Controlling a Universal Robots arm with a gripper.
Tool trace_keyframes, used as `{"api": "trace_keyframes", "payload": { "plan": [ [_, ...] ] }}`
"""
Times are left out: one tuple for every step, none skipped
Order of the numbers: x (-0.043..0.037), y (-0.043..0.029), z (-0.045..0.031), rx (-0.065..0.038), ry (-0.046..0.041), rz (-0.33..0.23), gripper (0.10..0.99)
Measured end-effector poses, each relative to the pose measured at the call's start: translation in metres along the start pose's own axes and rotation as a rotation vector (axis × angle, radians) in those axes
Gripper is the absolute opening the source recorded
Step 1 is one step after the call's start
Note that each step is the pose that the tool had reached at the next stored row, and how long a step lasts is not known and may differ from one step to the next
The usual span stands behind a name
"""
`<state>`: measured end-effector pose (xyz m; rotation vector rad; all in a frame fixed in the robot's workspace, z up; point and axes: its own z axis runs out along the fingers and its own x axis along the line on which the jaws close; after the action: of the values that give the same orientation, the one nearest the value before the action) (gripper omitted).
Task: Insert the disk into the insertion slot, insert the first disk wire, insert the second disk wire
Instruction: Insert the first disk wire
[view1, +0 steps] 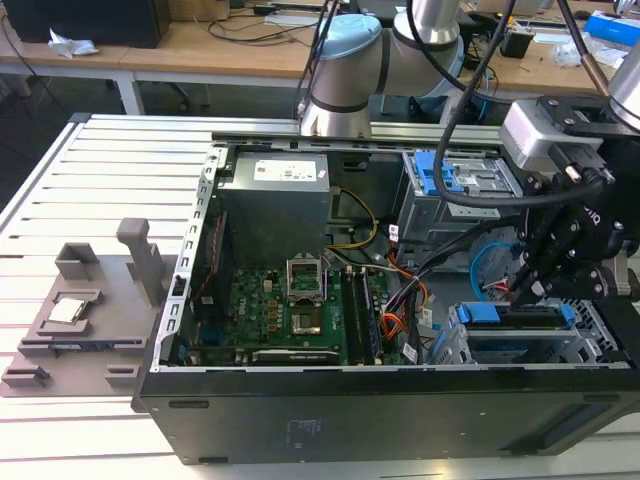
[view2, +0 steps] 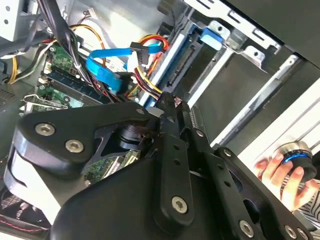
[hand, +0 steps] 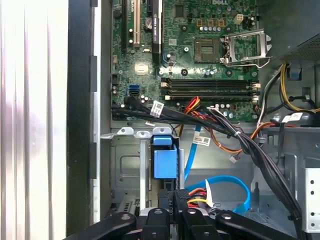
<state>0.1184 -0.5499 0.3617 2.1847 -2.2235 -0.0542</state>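
Note:
The disk (view1: 515, 322), with its blue carrier, lies in the insertion slot of the silver drive cage (view1: 592, 348) at the exterior view's lower right. My gripper (view1: 526, 286) hangs right above the disk's end inside the open computer case. In the second wrist view the black fingers (view2: 169, 107) are pressed together beside the disk's connector edge (view2: 182, 59). A bundle of red, yellow and black wires (view2: 147, 85) runs into their tips. The first wrist view shows the gripper (hand: 174, 199) at that wire's black connector (hand: 186, 194), next to the blue carrier tab (hand: 165, 162). A loose blue flat cable (hand: 227, 181) curls nearby.
The motherboard (view1: 285, 305) and power supply (view1: 275, 195) fill the case's left half. A taller grey cage with a blue latch (view1: 440, 175) stands behind the gripper. A grey fixture with a small chip (view1: 70, 310) sits outside the case. A hand (view2: 280, 170) rests on a blue-ringed knob.

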Motion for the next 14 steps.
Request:
{"api": "trace_keyframes", "payload": {
  "plan": [
    [0.0010,-0.0003,0.0000,0.000,0.0000,0.000,0.165],
    [0.0011,-0.0019,-0.0001,0.000,0.0001,0.000,0.165],
    [0.0011,-0.0038,-0.0001,0.000,0.0000,0.000,0.165],
    [0.0010,-0.0064,-0.0003,0.000,0.0000,0.000,0.165],
    [0.0010,-0.0084,-0.0004,0.000,0.0001,0.000,0.165],
    [0.0010,-0.0110,-0.0004,0.000,0.0000,0.000,0.165],
    [0.0009,-0.0119,-0.0005,0.000,0.0001,0.000,0.165],
    [0.0008,-0.0126,-0.0005,0.000,0.0001,0.000,0.165],
    [0.0010,-0.0128,-0.0005,0.000,0.0003,0.000,0.165],
    [0.0010,-0.0129,-0.0005,0.000,0.0005,0.000,0.165],
    [0.0010,-0.0132,-0.0004,0.000,0.0005,0.000,0.165],
    [0.0010,-0.0134,0.0006,0.000,0.0004,0.000,0.165],
    [0.0010,-0.0136,0.0013,0.000,0.0004,0.000,0.165],
    [0.0010,-0.0136,0.0020,0.000,0.0005,0.000,0.165]
  ]
}}
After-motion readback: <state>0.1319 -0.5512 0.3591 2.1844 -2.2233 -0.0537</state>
